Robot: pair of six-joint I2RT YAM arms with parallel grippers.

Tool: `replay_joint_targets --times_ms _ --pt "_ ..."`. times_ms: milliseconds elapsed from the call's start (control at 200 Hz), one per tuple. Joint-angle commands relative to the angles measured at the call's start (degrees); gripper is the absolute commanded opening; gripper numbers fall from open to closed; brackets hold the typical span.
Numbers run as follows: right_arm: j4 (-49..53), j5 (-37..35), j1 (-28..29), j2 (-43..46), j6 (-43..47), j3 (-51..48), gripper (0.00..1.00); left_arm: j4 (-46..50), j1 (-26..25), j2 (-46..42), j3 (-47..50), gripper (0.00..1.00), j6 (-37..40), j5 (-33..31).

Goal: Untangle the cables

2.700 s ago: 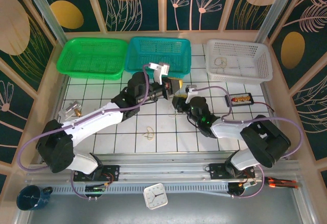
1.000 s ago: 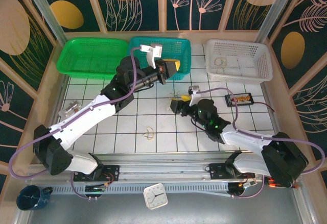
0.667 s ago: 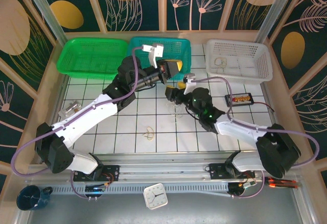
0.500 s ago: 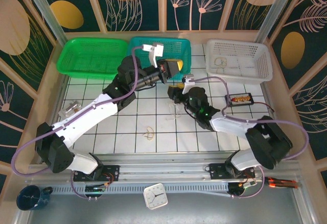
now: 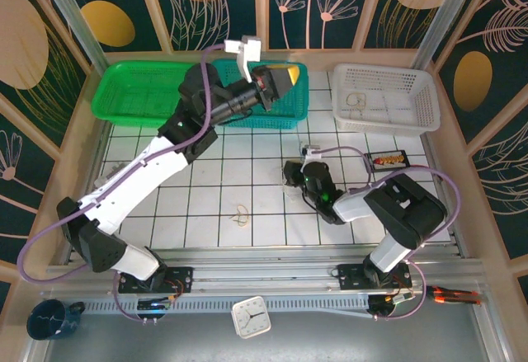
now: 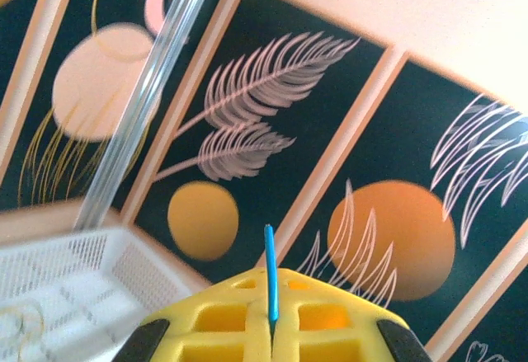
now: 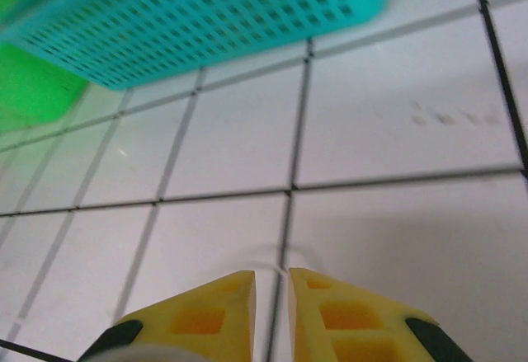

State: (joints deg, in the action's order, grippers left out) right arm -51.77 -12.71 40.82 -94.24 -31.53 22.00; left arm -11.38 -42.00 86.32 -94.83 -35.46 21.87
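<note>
- Your left gripper [image 5: 279, 77] hangs high above the far edge of the white tiled table [image 5: 206, 189], over the teal plastic mesh basket [image 5: 295, 108].
- In the left wrist view, the yellow fingers of the left gripper [image 6: 271, 296] are pressed together with no gap. They clamp a thin blue wire [image 6: 269, 267], and a short end of it stands straight up out of the seam.
- Behind that gripper you can see the white plastic mesh basket [image 6: 82, 271] with blurred tan loops in its lower corner.
- Your right gripper [image 5: 289, 171] sits low at the tiles near the middle of the table, in front of the teal basket.
- In the right wrist view, its yellow fingers [image 7: 247, 296] are drawn almost together, with a narrow slit between them. A pale thin wire [image 7: 281, 272] curves on the tile into that slit, but you cannot tell whether it is pinched.
- A small tan loop of wire [image 5: 240, 213] lies alone on the tiles, left of the right gripper and nearer the arm bases, touching neither gripper.
- Another tan loop [image 5: 356, 98] rests inside the white basket.
</note>
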Motion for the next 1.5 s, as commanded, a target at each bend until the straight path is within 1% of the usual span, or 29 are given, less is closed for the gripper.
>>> replay_joint_targets --times_ms 0,180,330,435,500,535,590,651,851,1046,1281,1366,1496 --pt "-3.86 -3.14 -0.31 -0.84 -4.01 -1.98 0.17 0.86 0.52 0.92 -5.65 0.0 2.55 -0.33" --pt "-3.98 -2.56 -0.3 0.48 -4.16 -3.23 0.16 2.63 0.99 2.3 -8.18 0.0 4.15 -1.51" --pt "-2.33 -1.88 -0.3 2.34 -3.54 -3.11 0.19 4.31 1.68 3.62 -8.62 0.0 5.86 -2.74" --pt "-0.75 0.52 -0.3 4.69 -2.33 -2.65 0.33 5.2 2.0 3.94 -8.02 0.0 6.92 -3.57" --pt "0.81 2.25 -0.24 6.9 -1.36 -2.24 0.45 5.25 2.03 3.94 -7.17 0.0 7.07 -3.48" --pt "1.81 3.36 -0.22 8.06 -0.71 -1.97 0.5 4.95 2.02 3.79 -6.35 0.0 7.08 -3.06" --pt "3.71 4.98 -0.26 10.23 0.44 -1.36 0.56 4.31 2.05 3.43 -4.43 0.0 6.58 -2.36" --pt "5.89 6.12 -0.13 12.47 1.76 -0.87 0.59 3.42 2.06 2.92 -2.27 0.0 6.05 -1.94" --pt "11.39 8.48 -0.26 17.42 5.67 1.43 0.61 -1.43 2.04 1.14 5.66 0.0 3.79 -1.04" --pt "13.83 9.02 -0.22 18.05 7.6 3.22 0.6 -3.72 2.05 0.43 9.52 0.0 3.25 -1.84" --pt "12.81 8.03 -0.3 16.28 6.5 1.44 0.6 -1.52 2.27 2.1 8.29 0.0 7.15 -8.06" --pt "13.06 7.97 -0.32 16.38 6.19 1.16 0.59 -1.27 2.96 3.94 7.23 0.0 8.51 -9.12" --pt "16.07 7.58 -0.52 18.27 6.3 2.09 0.59 -0.75 4.33 7.34 5.22 0.0 10.54 -10.73"
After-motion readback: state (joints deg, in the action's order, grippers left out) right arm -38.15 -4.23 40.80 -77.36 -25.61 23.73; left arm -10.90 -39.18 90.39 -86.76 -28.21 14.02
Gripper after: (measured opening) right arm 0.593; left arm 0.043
